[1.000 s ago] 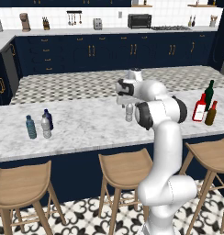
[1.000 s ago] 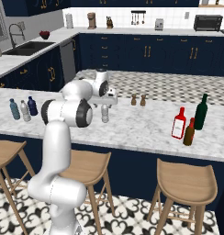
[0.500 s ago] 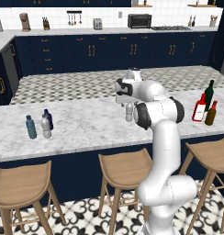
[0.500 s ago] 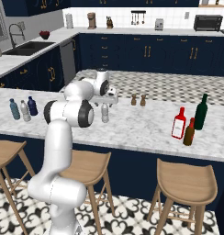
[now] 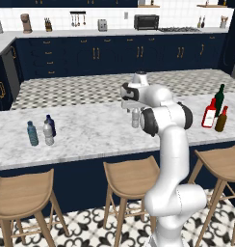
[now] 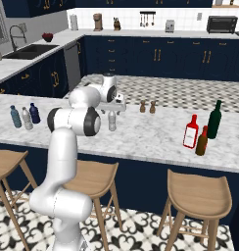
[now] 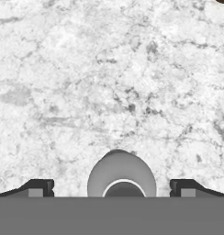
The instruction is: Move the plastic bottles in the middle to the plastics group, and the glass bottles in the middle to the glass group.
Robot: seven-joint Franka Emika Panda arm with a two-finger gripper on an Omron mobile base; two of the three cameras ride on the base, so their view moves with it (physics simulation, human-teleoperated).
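Claw wide open, holding nothing, poised straight above the last clear bottle in the middle of the marble counter; hand view has the cap at 6 o'clock between the fingertips, so a descent should straddle it. The other clear bottle already stands at the blue pair. The brown bottle stands beside the red and green ones.
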